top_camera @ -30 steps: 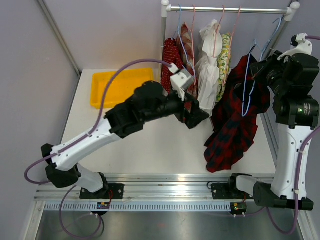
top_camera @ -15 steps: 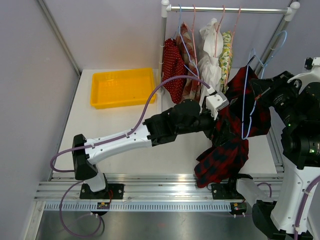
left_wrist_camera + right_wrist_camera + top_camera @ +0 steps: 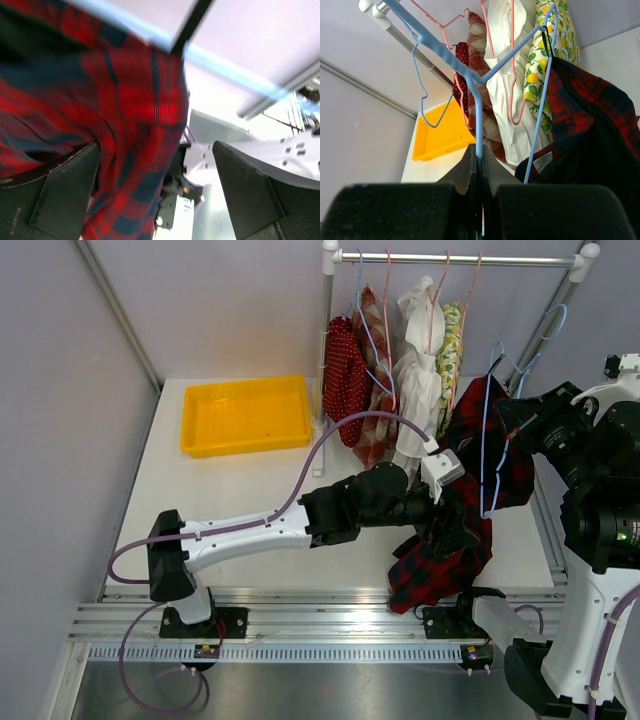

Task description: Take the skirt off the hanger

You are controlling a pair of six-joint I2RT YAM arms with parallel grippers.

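A white table point(image 3: 250, 495) fills the middle, lit evenly from above; pale lilac-grey walls point(image 3: 220, 300) close it in behind and on the left, where a thin metal strut point(image 3: 115, 310) runs diagonally; a clothes rack stands at the far right corner, its white post point(image 3: 326, 340) carrying a grey rod point(image 3: 460, 259); aluminium rails point(image 3: 320, 602) edge the near side, catching a bright glare; below them lies a dull metal surface point(image 3: 330, 690).

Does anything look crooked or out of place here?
Yes: the plaid skirt hangs lopsided, bunched on one side of the blue hanger, which is off the rail and pinched in the right gripper.
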